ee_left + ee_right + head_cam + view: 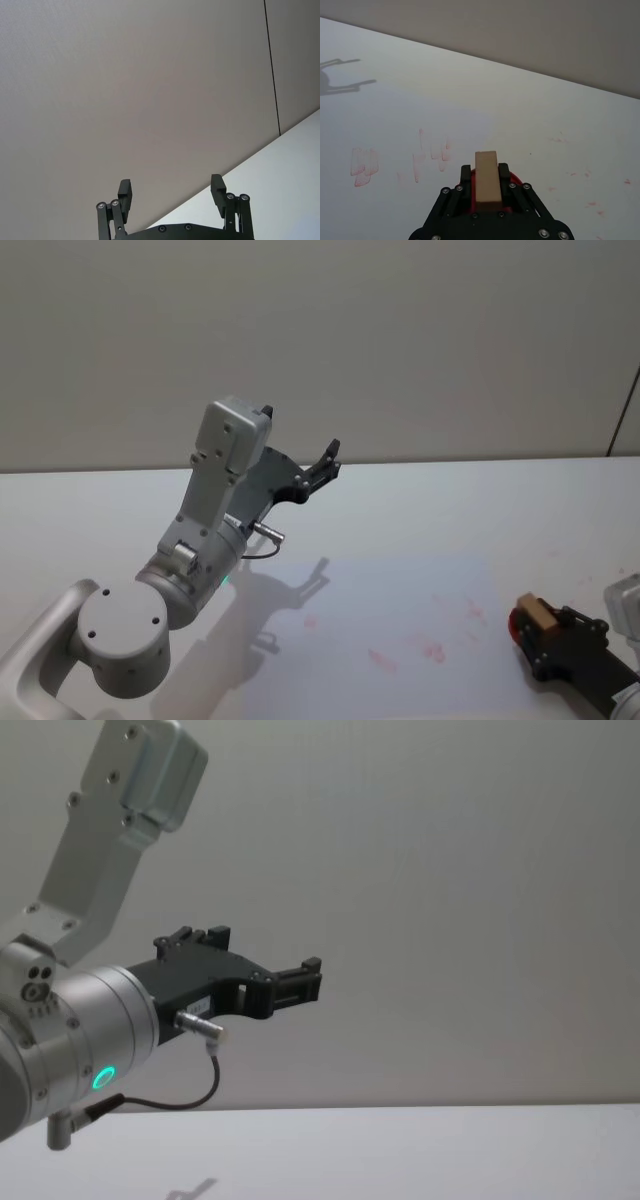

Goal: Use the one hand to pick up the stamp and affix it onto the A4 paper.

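We had the wooden stamp [486, 175] clamped in our right gripper [545, 625], just off the right edge of the A4 paper [400, 610], which already carried red marks. Pressing remained. Our left gripper [172, 192] hung raised, fingers apart.

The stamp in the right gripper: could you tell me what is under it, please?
Under the stamp a red part shows between the right gripper's fingers, with the table below. The stamp's underside is covered.
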Robot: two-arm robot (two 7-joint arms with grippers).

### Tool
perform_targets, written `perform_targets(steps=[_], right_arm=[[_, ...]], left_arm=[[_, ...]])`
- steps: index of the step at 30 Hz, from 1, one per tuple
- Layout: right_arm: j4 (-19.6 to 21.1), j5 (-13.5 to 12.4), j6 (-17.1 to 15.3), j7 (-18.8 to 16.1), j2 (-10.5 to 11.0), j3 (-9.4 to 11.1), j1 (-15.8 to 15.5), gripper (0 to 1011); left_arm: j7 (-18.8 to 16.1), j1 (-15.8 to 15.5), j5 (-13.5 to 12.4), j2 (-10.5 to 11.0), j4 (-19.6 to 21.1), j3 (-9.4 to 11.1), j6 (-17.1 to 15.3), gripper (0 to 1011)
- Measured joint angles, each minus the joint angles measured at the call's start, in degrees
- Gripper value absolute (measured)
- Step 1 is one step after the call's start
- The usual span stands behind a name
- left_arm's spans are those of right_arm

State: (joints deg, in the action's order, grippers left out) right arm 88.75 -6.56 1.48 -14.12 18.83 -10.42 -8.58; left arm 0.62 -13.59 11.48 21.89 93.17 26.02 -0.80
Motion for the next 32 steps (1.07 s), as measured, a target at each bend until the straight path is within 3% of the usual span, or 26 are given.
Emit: perform_targets(steps=[7, 21, 24, 32], right_arm=[[0.0, 0.0, 0.4, 0.0, 0.0, 0.0, -0.1, 523], [1.8, -2.0, 0.5, 1.1, -0.1, 0.4, -0.1, 937], [2.5, -2.4, 0.4, 1.6, -0.2, 0.5, -0.1, 998], [3.8, -3.0, 0.0, 2.7, -0.3, 0.7, -0.2, 1001]], left_arm=[[0.0, 0.0, 0.0, 0.0, 0.0, 0.0, 0.0, 1001], [0.0, 0.0, 0.0, 0.0, 0.0, 0.0, 0.0, 1001], [0.0, 0.0, 0.0, 0.0, 0.0, 0.0, 0.0, 1001], [0.0, 0.0, 0.0, 0.0, 0.0, 0.0, 0.0, 1001]])
